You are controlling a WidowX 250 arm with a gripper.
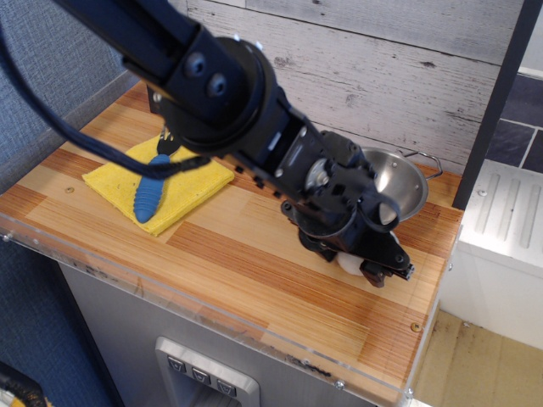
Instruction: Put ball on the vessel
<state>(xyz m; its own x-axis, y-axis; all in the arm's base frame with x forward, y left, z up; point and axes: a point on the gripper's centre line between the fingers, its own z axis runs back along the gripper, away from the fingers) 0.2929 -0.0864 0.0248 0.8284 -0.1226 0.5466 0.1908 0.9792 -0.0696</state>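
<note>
The white ball [349, 264] lies on the wooden counter just in front of the vessel, and only a small patch of it shows. My black gripper [373, 270] is down over the ball, with one dark finger [383, 272] at its right side. The other finger is hidden, so I cannot tell how the jaws stand or whether they touch the ball. The vessel [405, 183], a shiny steel bowl with wire loop handles, stands at the back right against the wall, partly covered by my arm.
A yellow cloth [187, 182] with a blue ribbed object [150, 192] on it lies at the left of the counter. A white plank wall runs behind. The counter's front edge [254, 331] has a clear plastic lip. A dark post [488, 110] stands at the right.
</note>
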